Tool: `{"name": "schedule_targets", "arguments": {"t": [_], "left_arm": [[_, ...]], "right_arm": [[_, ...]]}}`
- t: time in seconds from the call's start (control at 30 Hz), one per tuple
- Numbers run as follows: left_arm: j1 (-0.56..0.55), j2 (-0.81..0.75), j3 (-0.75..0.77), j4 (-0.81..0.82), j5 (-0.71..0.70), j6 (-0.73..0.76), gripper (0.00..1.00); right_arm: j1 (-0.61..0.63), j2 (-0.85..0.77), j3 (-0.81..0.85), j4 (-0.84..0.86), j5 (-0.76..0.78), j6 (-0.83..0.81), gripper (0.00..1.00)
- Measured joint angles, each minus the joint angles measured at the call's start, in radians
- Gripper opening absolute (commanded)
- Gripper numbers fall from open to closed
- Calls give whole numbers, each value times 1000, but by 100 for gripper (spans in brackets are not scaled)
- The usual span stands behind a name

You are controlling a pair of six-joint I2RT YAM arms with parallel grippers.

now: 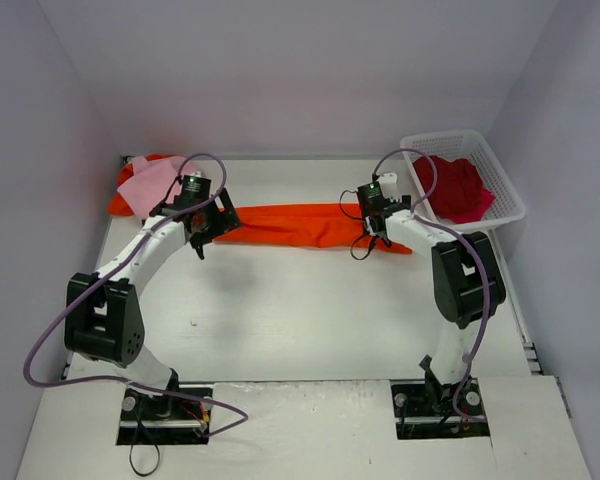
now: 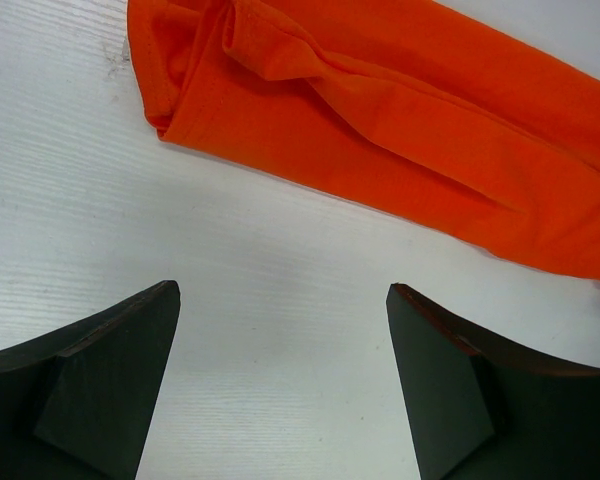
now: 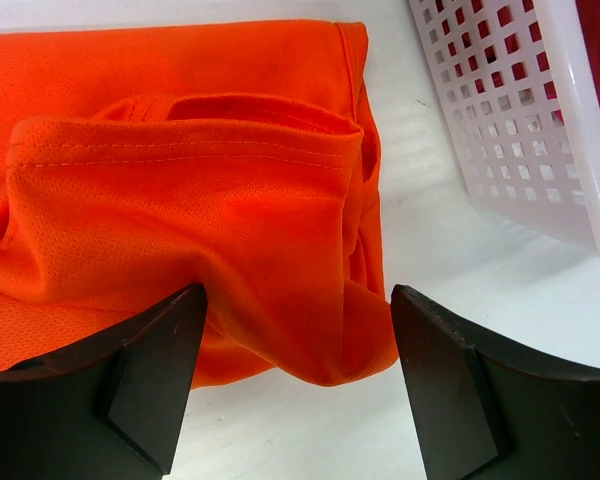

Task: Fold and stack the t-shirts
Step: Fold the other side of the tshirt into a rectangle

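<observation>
Status: orange t-shirt [image 1: 300, 225] stretched between left claw [image 1: 206, 230] and right claw [image 1: 373, 230], both released
Orange t-shirt [image 2: 380, 110] lies as a long narrow folded strip across the worktop [image 1: 310, 310]. Left claw [image 2: 280, 295] stands over bare worktop [image 2: 280, 230], just beside the strip's left end, apart from it. Right claw [image 3: 298, 295] straddles the strip's right end [image 3: 180, 200]; cloth bulges between the fingers, apparently ungripped. Pink t-shirt [image 1: 158, 185] lies at the far left corner. Crimson t-shirt [image 1: 455, 188] lies inside the white basket [image 1: 442, 136] at far right, just beside the right claw
</observation>
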Motion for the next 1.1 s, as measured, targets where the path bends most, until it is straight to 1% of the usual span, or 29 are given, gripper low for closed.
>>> {"name": "schedule_targets", "arguments": {"t": [0.37, 0.7, 0.9, 1.1], "left_arm": [[1, 31, 0, 2, 0, 6, 79], [1, 36, 0, 17, 1, 5, 79], [1, 36, 0, 23, 1, 6, 79], [1, 40, 0, 27, 1, 6, 79]], "right_arm": [[-5, -10, 2, 12, -41, -5, 72], [-10, -117, 8, 13, -45, -19, 72], [-30, -99, 32, 13, -45, -26, 72], [-51, -10, 68, 16, -46, -33, 72]]}}
